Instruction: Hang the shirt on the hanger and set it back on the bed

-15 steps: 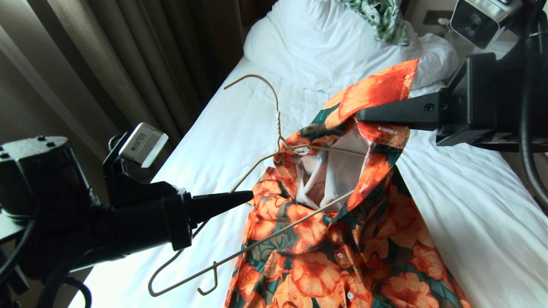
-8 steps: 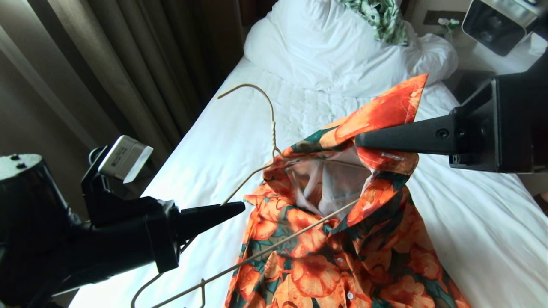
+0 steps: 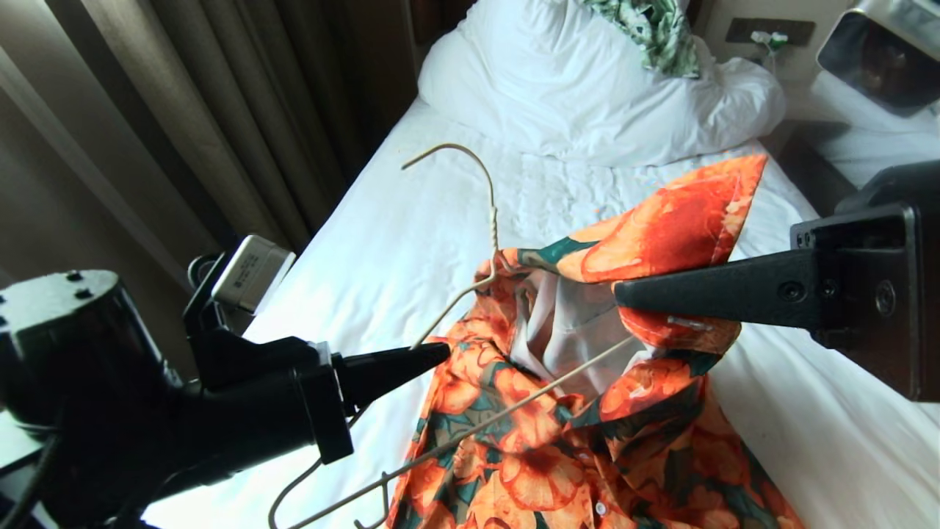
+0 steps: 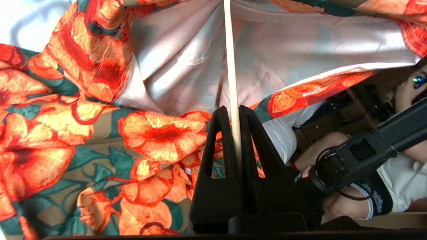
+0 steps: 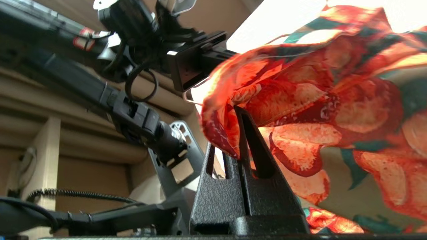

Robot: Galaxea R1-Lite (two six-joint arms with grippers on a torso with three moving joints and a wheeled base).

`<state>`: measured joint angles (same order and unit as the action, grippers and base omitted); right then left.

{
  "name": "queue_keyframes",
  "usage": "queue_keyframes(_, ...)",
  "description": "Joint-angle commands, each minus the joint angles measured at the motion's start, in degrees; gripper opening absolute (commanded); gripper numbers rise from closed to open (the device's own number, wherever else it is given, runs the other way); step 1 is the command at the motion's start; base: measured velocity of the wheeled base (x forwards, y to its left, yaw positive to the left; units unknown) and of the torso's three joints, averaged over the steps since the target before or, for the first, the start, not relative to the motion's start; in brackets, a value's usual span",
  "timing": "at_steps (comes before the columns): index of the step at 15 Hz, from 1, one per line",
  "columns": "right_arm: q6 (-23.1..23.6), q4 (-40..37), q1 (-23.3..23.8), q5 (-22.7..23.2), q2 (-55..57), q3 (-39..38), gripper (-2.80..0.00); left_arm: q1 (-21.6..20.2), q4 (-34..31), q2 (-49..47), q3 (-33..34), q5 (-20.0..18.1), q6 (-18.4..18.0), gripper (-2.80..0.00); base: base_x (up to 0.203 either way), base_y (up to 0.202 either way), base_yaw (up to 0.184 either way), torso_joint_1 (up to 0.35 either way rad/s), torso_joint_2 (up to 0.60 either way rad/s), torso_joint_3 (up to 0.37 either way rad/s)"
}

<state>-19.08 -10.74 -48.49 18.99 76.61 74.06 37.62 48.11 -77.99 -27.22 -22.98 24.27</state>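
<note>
Orange-flowered cloth hangs bunched above the bed (image 3: 411,220): the shirt (image 3: 587,441) is lifted by its collar, its lower part trailing toward the sheet, pale lining gaping open. Through that opening runs the hanger (image 3: 490,220), one wire arm inside the garment, the hook standing free above, the other end bare outside the cloth. The right end effector (image 3: 620,294) is clamped on the collar fabric; the left end effector (image 4: 235,115) is pinched tight on the hanger's thin wire.

The risks, as I judge them: the wire is slim and smooth, so it could swivel or slide between the left fingers (image 4: 218,140) and tip out of the neck opening. The right grip takes only a fold of collar, and a pull apart could drag it loose, dropping the shirt. The bare shoulder may also snag cloth rather than enter the sleeve side.
</note>
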Motion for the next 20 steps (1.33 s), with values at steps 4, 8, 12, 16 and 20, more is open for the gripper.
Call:
queue_keyframes(4,0.10,-0.25,-1.78,0.08,-1.46,-2.11,-2.80,0.90,0.31,-5.67,-4.68,1.38,-0.20,-2.80,0.000,0.000,0.000,0.000,0.00,0.000)
queue_keyframes(8,0.35,-0.25,-1.90,0.23,-1.79,-2.78,-2.80,2.81,2.80,-6.95,-5.19,1.36,0.23,-2.80,0.000,0.000,0.000,0.000,0.00,0.000)
queue_keyframes(12,3.12,-0.03,-2.22,-0.25,-2.08,-5.54,-2.80,5.60,22.55,-11.71,0.64,1.51,1.62,-2.80,0.000,0.000,0.000,0.000,0.00,0.000)
queue_keyframes(16,5.59,0.19,-2.22,-0.27,-1.97,-6.18,-2.80,7.33,27.42,-12.87,2.06,1.45,1.57,-2.80,0.000,0.000,0.000,0.000,0.00,0.000)
queue_keyframes(20,7.70,0.16,-2.10,-0.28,-2.86,-6.82,-2.80,10.27,32.69,-13.75,3.91,1.71,1.48,-2.80,0.000,0.000,0.000,0.000,0.00,0.000)
